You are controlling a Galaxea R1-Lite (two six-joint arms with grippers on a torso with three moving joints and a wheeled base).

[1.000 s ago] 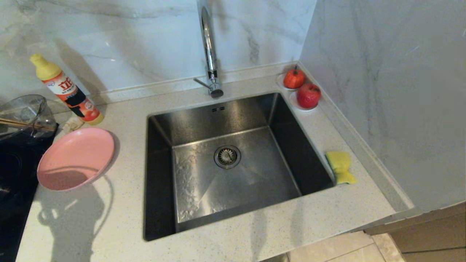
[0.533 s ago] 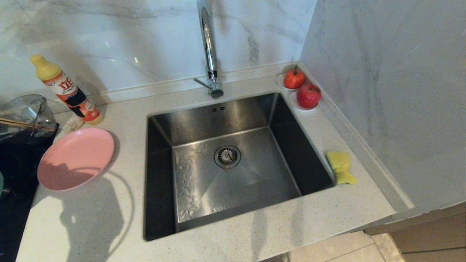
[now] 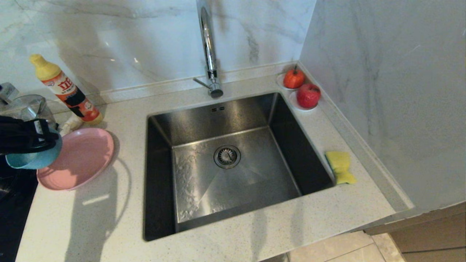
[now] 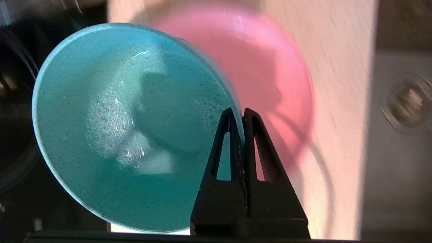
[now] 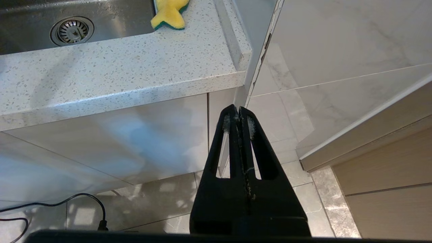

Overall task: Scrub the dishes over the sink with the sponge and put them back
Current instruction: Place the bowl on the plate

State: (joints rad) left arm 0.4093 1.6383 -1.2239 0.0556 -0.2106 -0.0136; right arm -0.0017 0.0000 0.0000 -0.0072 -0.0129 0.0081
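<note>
My left gripper (image 3: 51, 140) enters the head view from the far left, shut on the rim of the teal-blue bowl (image 3: 32, 159). It holds the bowl tilted in the air over the left edge of the pink plate (image 3: 82, 156), which lies on the counter. In the left wrist view the fingertips (image 4: 238, 113) pinch the wet bowl (image 4: 128, 135) with the plate (image 4: 270, 67) behind. The yellow sponge (image 3: 340, 166) rests on the counter right of the sink (image 3: 255, 182). My right gripper (image 5: 239, 111) hangs shut and empty below the counter front.
A chrome tap (image 3: 209, 54) stands behind the sink. A detergent bottle (image 3: 67, 91) and a clear glass bowl (image 3: 25, 105) sit at the back left, beside a black hob (image 3: 11, 203). A small orange-red pumpkin and a red apple (image 3: 308, 95) occupy the back right corner by the wall.
My left arm has swung into the head view from the left, carrying the teal-blue bowl over the plate's left edge. Before, only its shadow showed. The right arm has kept still.
</note>
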